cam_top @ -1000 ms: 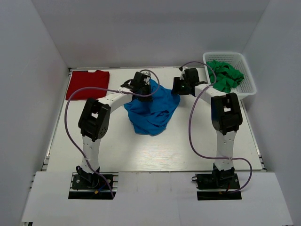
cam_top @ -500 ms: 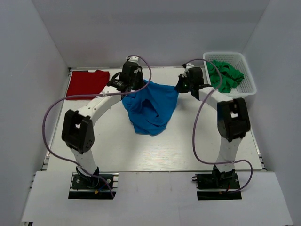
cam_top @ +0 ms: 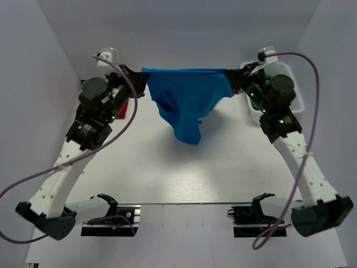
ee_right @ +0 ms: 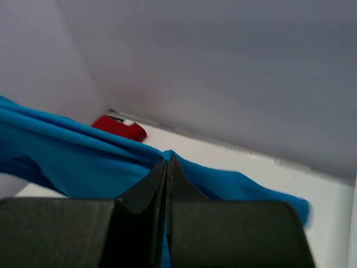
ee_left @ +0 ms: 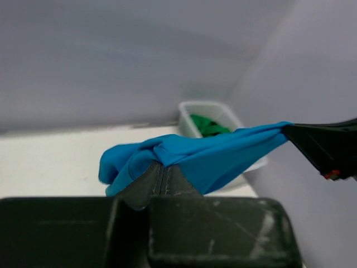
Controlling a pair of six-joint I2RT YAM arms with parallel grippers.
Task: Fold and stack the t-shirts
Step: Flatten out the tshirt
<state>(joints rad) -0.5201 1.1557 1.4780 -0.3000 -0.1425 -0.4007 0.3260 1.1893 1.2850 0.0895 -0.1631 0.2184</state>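
The bright blue t-shirt (cam_top: 187, 97) hangs in the air, stretched taut between both arms high above the table. My left gripper (cam_top: 141, 75) is shut on its left corner, my right gripper (cam_top: 230, 74) shut on its right corner. The cloth sags to a point below. In the left wrist view my left gripper (ee_left: 162, 166) pinches the blue t-shirt (ee_left: 217, 153). The right wrist view shows my right gripper (ee_right: 168, 162) closed on the blue t-shirt (ee_right: 72, 151). The dark red t-shirt (ee_right: 120, 128) lies folded at the table's far left corner; in the top view my left arm hides most of it.
A white basket (cam_top: 290, 75) with green cloth (ee_left: 207, 124) stands at the back right, partly behind my right arm. Grey walls close in on three sides. The table (cam_top: 184, 173) lies well below the hanging shirt.
Both arms have risen and spread apart, lifting the blue t-shirt off the table and pulling it taut. The right gripper closed on the shirt's right corner.
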